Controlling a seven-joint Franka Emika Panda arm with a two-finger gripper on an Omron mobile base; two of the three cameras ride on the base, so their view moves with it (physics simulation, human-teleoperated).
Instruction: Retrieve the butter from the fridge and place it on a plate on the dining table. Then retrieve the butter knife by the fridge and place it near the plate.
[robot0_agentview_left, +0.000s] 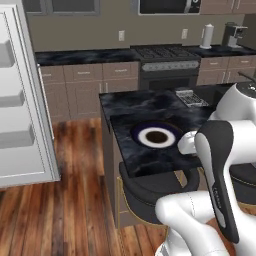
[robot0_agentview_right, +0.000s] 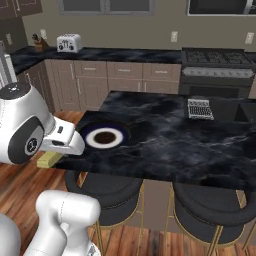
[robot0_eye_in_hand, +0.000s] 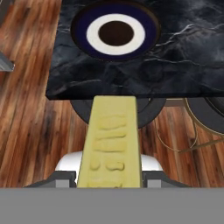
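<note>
My gripper (robot0_eye_in_hand: 111, 181) is shut on the butter (robot0_eye_in_hand: 111, 140), a yellow stick that points away from the hand toward the table edge. The butter (robot0_agentview_right: 50, 159) hangs over the wood floor, just short of the dining table's (robot0_agentview_right: 165, 135) near left corner. The plate (robot0_eye_in_hand: 78, 26) has a navy rim, a white ring and a dark centre, and lies on the marble top (robot0_eye_in_hand: 175, 57) just past that edge. It is also in the base views, the plate (robot0_agentview_left: 137, 131) and the plate (robot0_agentview_right: 87, 132) close beyond my hand (robot0_agentview_left: 187, 142). The fridge door (robot0_agentview_left: 25, 100) stands open at the left.
Round dark stools (robot0_agentview_left: 150, 192) (robot0_agentview_right: 105, 192) (robot0_agentview_right: 215, 205) sit tucked under the table's near side, below my hand. A small grey rack-like object (robot0_agentview_right: 200, 108) lies further back on the table. Counters, a stove (robot0_agentview_left: 165, 62) and a toaster (robot0_agentview_right: 69, 43) line the back wall.
</note>
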